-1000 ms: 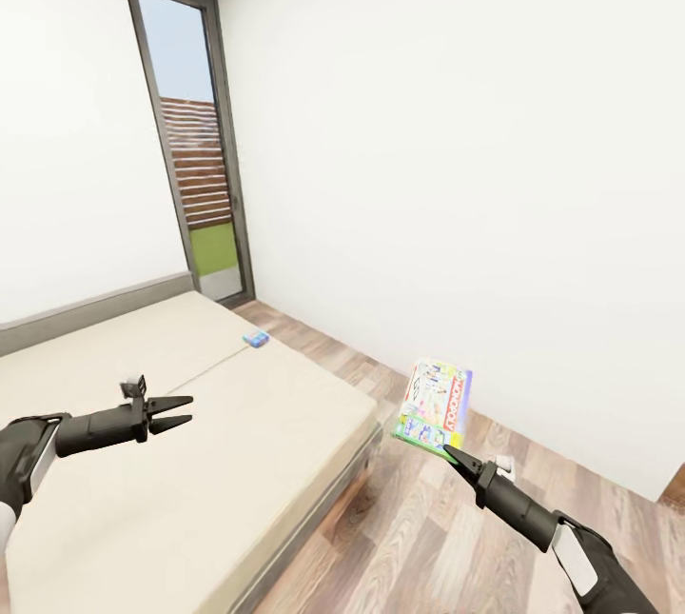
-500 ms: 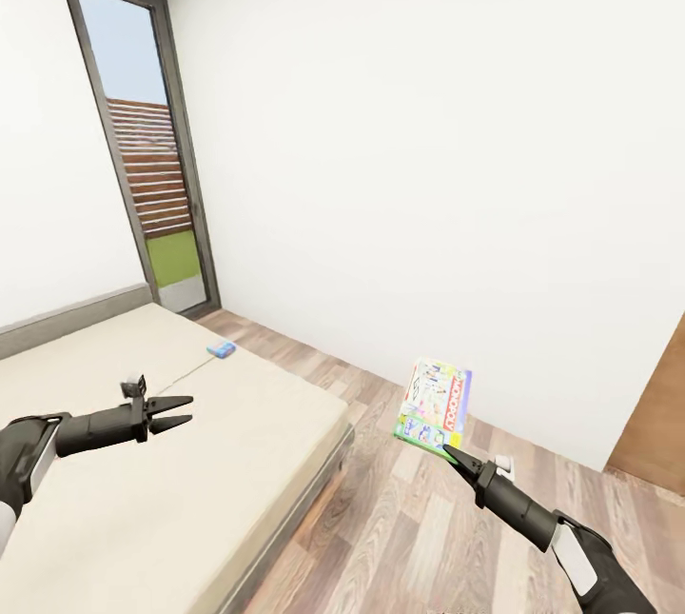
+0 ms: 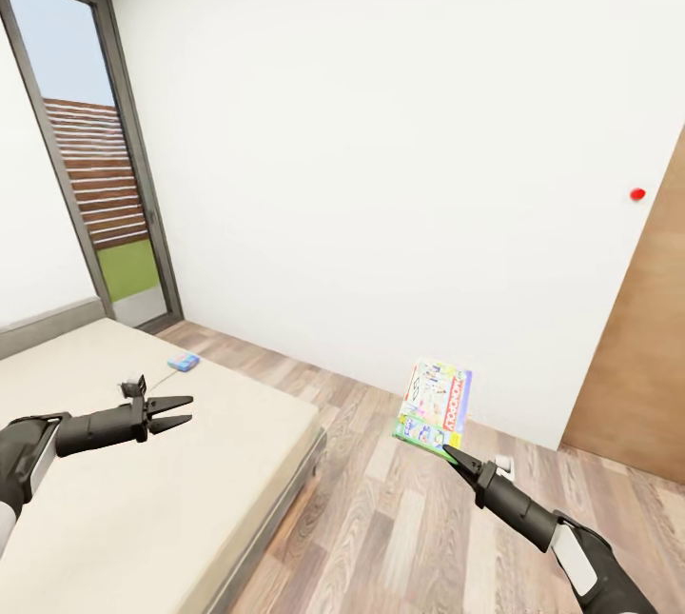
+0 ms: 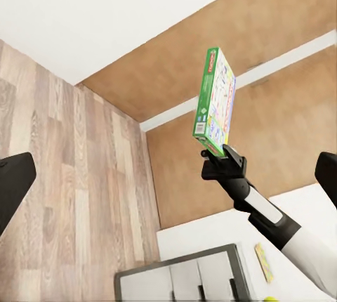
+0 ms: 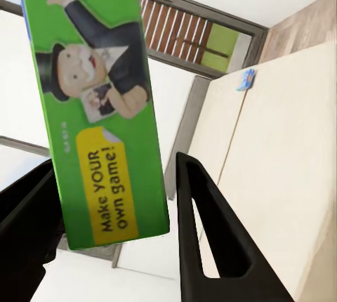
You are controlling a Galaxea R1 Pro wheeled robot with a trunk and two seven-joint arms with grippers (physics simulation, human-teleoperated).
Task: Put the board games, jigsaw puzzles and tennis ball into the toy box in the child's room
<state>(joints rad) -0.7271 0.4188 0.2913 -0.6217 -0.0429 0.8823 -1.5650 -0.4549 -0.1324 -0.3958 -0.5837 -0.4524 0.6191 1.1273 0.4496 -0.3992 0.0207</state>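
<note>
The green-edged printed Monopoly game box (image 3: 435, 407) stands nearly upright in the air, out over the wood-plank floor (image 3: 400, 519), pinched by its lower edge in the right gripper (image 3: 447, 450). In the right wrist view the green edge panel (image 5: 91, 105) reads "Make YOUR own game!" and sits between the two dark fingers (image 5: 210, 239), which are closed onto the box. Held high and by one edge, it probably clears the bed and floor while the robot travels; the narrow grip leaves most of its weight above the fingers, so it could tip or slip.

A small blue game box (image 3: 184, 363) lies flat on the plain beige bed (image 3: 143, 500), near the edge, well apart from both arms.

The left gripper (image 3: 181, 410) hangs over the bed with its fingers wide open and nothing between them, likely kept free for another toy.

In the left wrist view, part of a pale surface (image 4: 210, 228) shows beyond the right arm.
</note>
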